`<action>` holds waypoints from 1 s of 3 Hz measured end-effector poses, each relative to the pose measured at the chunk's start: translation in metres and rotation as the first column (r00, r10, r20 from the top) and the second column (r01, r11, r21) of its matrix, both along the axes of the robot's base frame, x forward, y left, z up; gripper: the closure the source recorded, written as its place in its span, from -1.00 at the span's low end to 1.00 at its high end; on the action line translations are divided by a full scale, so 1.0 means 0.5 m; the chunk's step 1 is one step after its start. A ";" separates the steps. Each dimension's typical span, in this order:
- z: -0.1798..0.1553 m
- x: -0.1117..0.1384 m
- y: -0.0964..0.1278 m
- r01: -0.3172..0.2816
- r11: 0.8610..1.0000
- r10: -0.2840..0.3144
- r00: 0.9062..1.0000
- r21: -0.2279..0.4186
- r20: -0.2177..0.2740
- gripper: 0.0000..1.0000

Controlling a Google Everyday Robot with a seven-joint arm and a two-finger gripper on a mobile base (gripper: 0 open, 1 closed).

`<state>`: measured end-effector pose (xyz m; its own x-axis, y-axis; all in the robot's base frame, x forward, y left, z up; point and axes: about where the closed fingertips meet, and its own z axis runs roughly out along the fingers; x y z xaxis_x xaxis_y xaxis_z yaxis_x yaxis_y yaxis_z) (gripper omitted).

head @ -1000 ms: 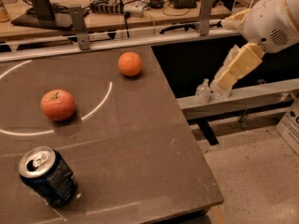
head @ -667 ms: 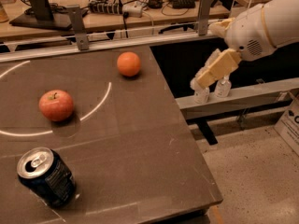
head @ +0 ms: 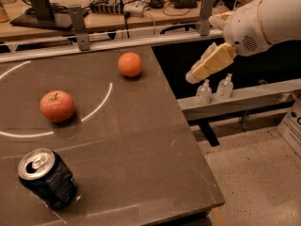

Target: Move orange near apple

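The orange (head: 130, 64) sits on the dark table (head: 141, 140) near its far right side. The red-pink apple (head: 57, 106) with a short stem rests to the left and nearer, beside a white arc painted on the tabletop. The two fruits are well apart. My gripper (head: 193, 75), cream-coloured on a white arm, hangs off the table's right edge, to the right of the orange and slightly above it. It holds nothing that I can see.
A dark blue soda can (head: 47, 178) stands at the front left of the table. Two small clear bottles (head: 203, 92) stand on a grey ledge right of the table, under the gripper. A desk with cables (head: 117, 6) lies behind a metal rail.
The arm and gripper have moved left, from far off the right side towards the table's right edge and the orange. The fruits and can have not moved on the table.
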<state>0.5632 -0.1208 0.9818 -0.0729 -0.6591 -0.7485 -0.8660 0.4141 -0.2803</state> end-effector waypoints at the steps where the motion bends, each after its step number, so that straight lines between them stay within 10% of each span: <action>1: -0.032 0.024 0.050 -0.024 0.998 0.025 0.999 0.059 -0.023 -1.00; 3: -0.114 0.053 0.189 -0.134 0.976 0.151 0.984 0.171 -0.092 -1.00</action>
